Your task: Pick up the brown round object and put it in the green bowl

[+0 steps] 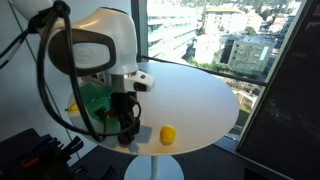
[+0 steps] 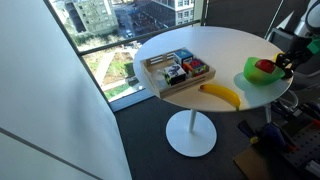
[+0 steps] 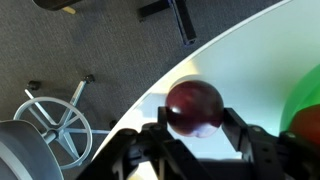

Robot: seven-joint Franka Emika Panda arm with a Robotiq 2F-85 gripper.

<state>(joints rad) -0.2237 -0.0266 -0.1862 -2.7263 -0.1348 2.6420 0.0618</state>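
In the wrist view the brown round object [image 3: 193, 107], a glossy dark maroon ball, sits between my gripper's two black fingers [image 3: 196, 122], which press on both its sides over the white table near its edge. The green bowl [image 3: 306, 92] shows at the right edge of that view. In both exterior views the gripper [image 1: 125, 126] [image 2: 290, 66] is low at the table's rim, right beside the green bowl [image 1: 93, 101] [image 2: 258, 77]. A red item [image 2: 264, 66] lies in the bowl. The ball is hidden by the gripper in the second exterior view only.
A yellow round fruit [image 1: 168, 134] lies on the round white table [image 1: 200, 100] near the gripper. A banana [image 2: 220, 94] and a wooden tray of packets [image 2: 178, 70] lie farther along the table. Chair bases stand on the floor below [image 3: 60, 120].
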